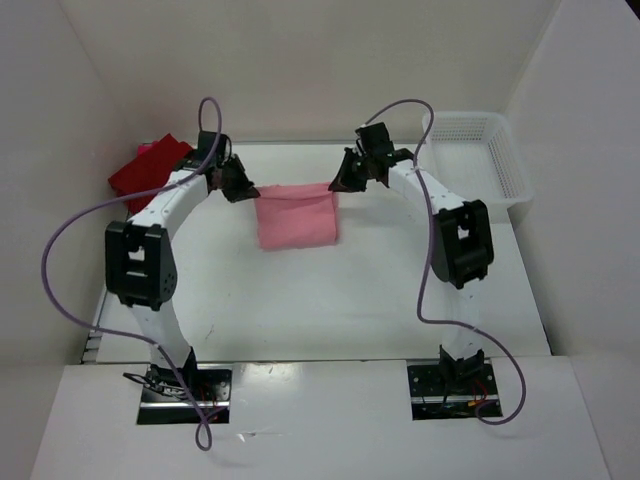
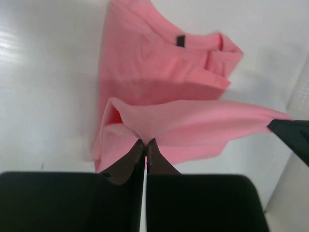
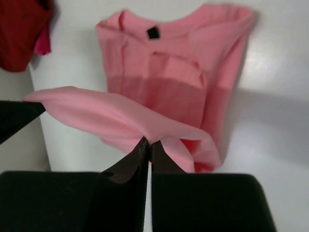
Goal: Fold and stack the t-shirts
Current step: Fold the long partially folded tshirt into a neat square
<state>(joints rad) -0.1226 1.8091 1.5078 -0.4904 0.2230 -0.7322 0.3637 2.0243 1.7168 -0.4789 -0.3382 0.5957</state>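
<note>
Top external: pinching the light pink t-shirt [image 1: 297, 218] in the middle of the surface [image 1: 300, 300], left fingers [image 1: 246, 192] and right fingers [image 1: 338, 185] each pressed together on a corner of its lifted far edge. Heaped far left: dark red t-shirt [image 1: 140, 178], crimson-pink t-shirt [image 3: 42, 44].

Arms arch inward, left end effector [image 2: 145, 145] and right end effector [image 3: 148, 143] both clamped.

The right gripper [image 3: 147, 145] pinches a raised edge of the light pink t-shirt [image 3: 164, 72]. A dark red shirt [image 3: 17, 34] lies at eleven o'clock.
</note>
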